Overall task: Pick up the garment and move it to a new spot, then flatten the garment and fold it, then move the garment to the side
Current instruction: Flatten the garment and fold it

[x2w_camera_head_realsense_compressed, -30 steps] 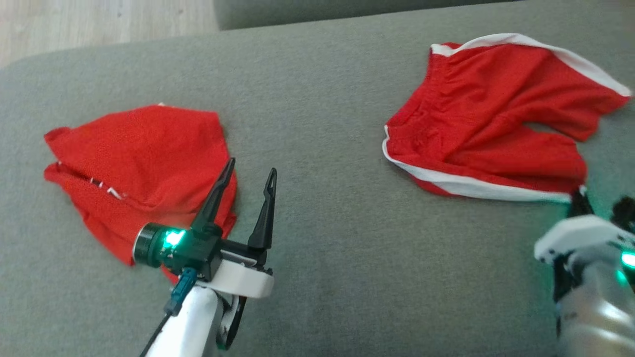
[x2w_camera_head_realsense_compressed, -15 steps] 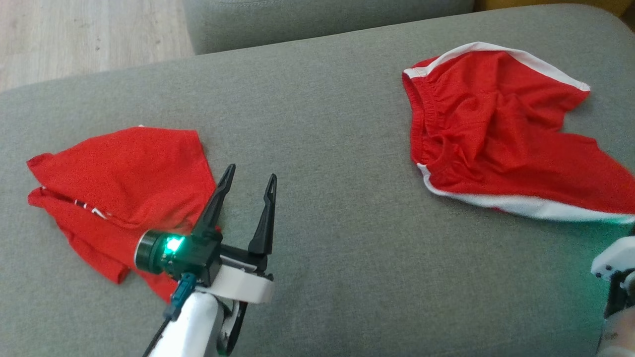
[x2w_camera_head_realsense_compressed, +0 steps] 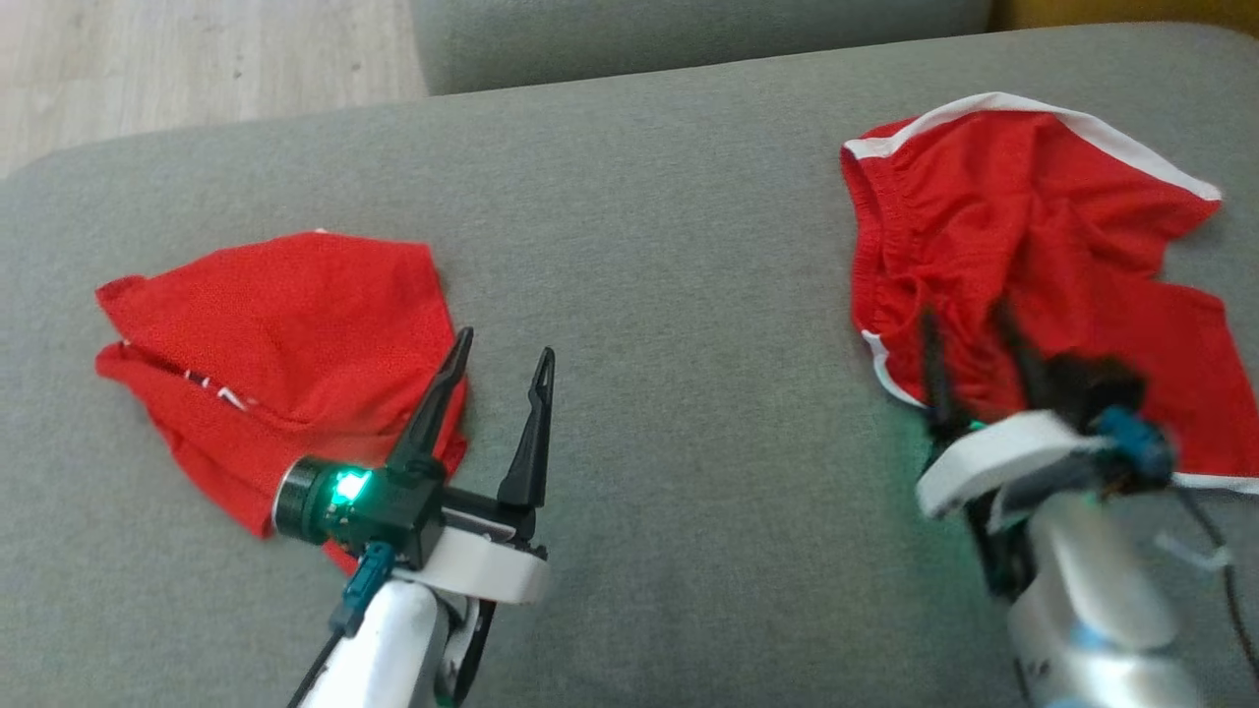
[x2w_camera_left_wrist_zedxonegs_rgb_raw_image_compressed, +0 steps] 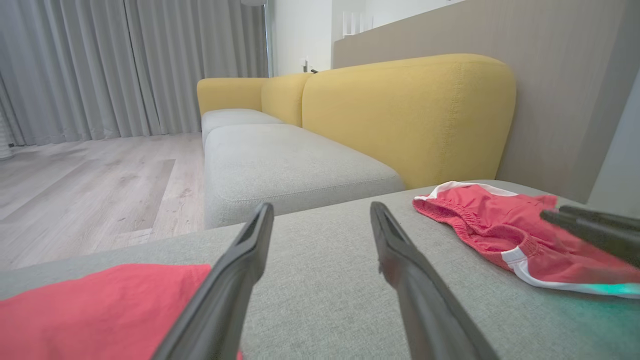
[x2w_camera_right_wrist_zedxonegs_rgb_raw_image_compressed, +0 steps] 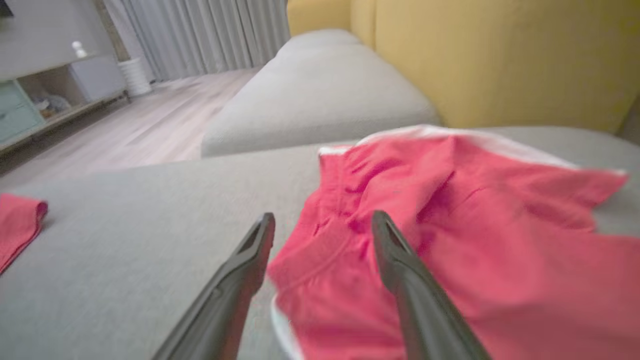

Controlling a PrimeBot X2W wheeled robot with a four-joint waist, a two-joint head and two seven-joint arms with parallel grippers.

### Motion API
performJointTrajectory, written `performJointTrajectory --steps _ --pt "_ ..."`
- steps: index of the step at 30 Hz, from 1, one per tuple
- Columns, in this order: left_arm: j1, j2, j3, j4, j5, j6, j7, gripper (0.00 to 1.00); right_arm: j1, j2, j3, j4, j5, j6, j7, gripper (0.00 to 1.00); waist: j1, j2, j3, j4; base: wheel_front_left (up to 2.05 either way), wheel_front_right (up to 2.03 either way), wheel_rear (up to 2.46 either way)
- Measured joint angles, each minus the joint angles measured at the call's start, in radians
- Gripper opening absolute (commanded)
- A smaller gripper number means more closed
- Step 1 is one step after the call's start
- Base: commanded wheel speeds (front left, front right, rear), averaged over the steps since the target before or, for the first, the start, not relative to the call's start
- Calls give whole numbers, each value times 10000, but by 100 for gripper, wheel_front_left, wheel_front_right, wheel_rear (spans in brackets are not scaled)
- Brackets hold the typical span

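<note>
The garment, red shorts with white trim (x2w_camera_head_realsense_compressed: 1023,216), lies crumpled on the right of the grey cushion (x2w_camera_head_realsense_compressed: 689,295). My right gripper (x2w_camera_head_realsense_compressed: 966,324) hovers open over the shorts' near-left part, with nothing between its fingers. In the right wrist view the open gripper (x2w_camera_right_wrist_zedxonegs_rgb_raw_image_compressed: 324,220) frames the waistband edge of the shorts (x2w_camera_right_wrist_zedxonegs_rgb_raw_image_compressed: 450,210). My left gripper (x2w_camera_head_realsense_compressed: 504,346) stands open and empty beside a second, folded red garment (x2w_camera_head_realsense_compressed: 285,324). The left wrist view has that gripper (x2w_camera_left_wrist_zedxonegs_rgb_raw_image_compressed: 321,207) pointing across the cushion, with the shorts (x2w_camera_left_wrist_zedxonegs_rgb_raw_image_compressed: 480,220) at the right.
A yellow backrest (x2w_camera_left_wrist_zedxonegs_rgb_raw_image_compressed: 410,115) rises behind the cushion. Another grey seat (x2w_camera_left_wrist_zedxonegs_rgb_raw_image_compressed: 280,165) lies beyond its far edge, with wooden floor (x2w_camera_head_realsense_compressed: 197,49) to the left. Bare cushion stretches between the two red garments.
My right gripper has opened, letting go of the shorts' corner, and has come in from the lower right over the shorts. The head camera shifted. The left arm has stayed put.
</note>
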Motion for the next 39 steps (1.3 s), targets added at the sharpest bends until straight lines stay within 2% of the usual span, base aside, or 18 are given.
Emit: performJointTrajectory --steps 4,15,29,30,31,35,39 --pt "-5 2 -31 0 -19 4 0 100 637 0 855 -151 12 0 656 100 0 0 99 227 0 0 0" --pt "-115 0 -244 2 -33 82 2 100 430 -13 623 142 -656 0 1179 100 1 0 517 694 0 0 0" --pt "-343 0 -270 13 -31 90 2 100 -735 -33 755 1701 -683 0 1149 100 1 0 884 782 0 0 0" --pt "-397 -2 -276 25 -31 90 2 100 -835 -36 826 1816 -548 0 1135 75 1 0 892 777 0 0 0" --pt "-445 -2 -276 25 -33 90 2 100 -940 -38 892 1950 -479 0 1074 0 1 0 895 775 0 0 0" --pt "-487 -2 -286 40 -33 90 0 100 -1133 -86 1283 2263 -52 0 731 0 1 0 872 782 0 0 0" --pt "-486 -2 -291 77 -33 90 0 100 -1143 -123 2230 2295 568 0 430 0 1 0 774 802 0 0 0"
